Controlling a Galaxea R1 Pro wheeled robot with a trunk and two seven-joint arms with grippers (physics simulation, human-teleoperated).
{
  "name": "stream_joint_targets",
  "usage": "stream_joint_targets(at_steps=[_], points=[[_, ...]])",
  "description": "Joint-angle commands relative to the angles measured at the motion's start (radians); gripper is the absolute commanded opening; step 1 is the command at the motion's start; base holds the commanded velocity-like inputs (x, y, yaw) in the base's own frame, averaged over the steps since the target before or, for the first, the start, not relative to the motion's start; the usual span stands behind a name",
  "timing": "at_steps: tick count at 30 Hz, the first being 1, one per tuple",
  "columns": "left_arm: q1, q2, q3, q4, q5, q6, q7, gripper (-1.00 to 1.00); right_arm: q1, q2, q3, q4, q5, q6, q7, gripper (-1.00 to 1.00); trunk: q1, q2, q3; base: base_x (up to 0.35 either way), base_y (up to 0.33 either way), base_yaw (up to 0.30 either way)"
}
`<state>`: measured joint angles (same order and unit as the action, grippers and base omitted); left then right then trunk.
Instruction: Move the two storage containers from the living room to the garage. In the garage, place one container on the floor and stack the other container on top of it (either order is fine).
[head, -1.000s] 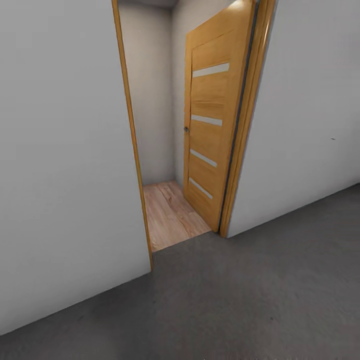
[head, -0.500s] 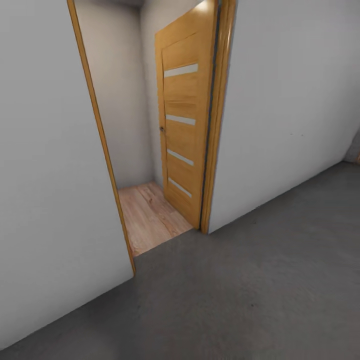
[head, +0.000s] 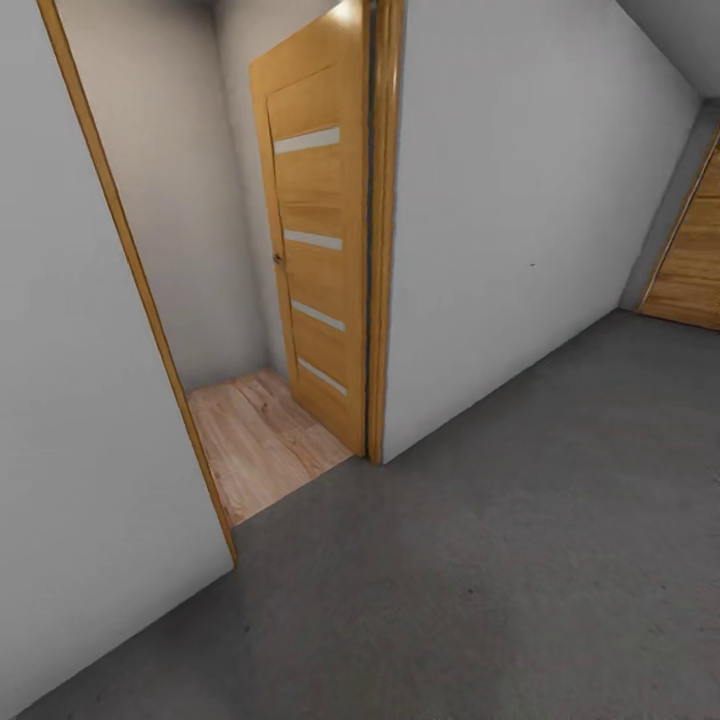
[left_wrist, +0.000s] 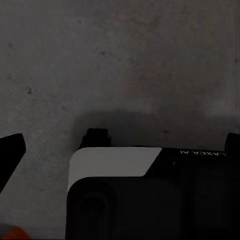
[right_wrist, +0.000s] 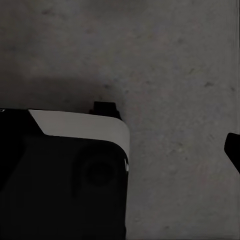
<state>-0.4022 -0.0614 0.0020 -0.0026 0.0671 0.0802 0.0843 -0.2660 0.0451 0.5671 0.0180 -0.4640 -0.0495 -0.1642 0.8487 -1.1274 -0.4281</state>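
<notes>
The left gripper (left_wrist: 122, 147) is released: its two dark fingertips (left_wrist: 11, 152) stand far apart with nothing between them. Of the right gripper (right_wrist: 120, 150) I see one fingertip (right_wrist: 233, 150), so I cannot tell its state; nothing shows in it. Both point down at the floor (left_wrist: 120, 55), with the robot's black-and-white body (left_wrist: 112, 165) just under them. Beside the left jaws a sliver of orange-red (left_wrist: 11, 232) shows. It may be a container set down in the garage, but it is too small to be sure.

Ahead of the jaws stands a white wall (head: 500, 220) with an open doorway (head: 215, 300). The door (head: 315, 240) is swung inward, and wood planks (head: 255, 440) lie beyond it. A second wooden panel (head: 695, 260) sits far to the right.

I judge this a travel leg, hands empty, bound for the living room to fetch a container. The next move calls for turning the base further right, the doorway sliding further left in view.
</notes>
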Motion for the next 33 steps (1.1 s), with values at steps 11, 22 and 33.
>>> stream_joint_targets(at_steps=[11,22,33], points=[[0.046,-0.011,0.000,0.000,0.007,0.009,0.002,1.00,-0.001,0.002,0.010,0.002,-0.008,-0.004,-0.003,1.00,0.000,-0.001,-0.001,0.000,0.000,-0.018],[0.046,-0.008,0.000,0.000,0.008,0.017,0.003,1.00,-0.001,0.004,0.009,0.002,-0.008,-0.007,-0.002,1.00,0.000,-0.001,-0.001,0.000,0.000,-0.093],[0.046,-0.007,0.001,0.000,0.008,0.014,0.003,1.00,-0.001,0.001,0.008,0.002,-0.008,-0.005,-0.003,1.00,0.000,-0.001,-0.001,0.000,0.000,-0.234]])
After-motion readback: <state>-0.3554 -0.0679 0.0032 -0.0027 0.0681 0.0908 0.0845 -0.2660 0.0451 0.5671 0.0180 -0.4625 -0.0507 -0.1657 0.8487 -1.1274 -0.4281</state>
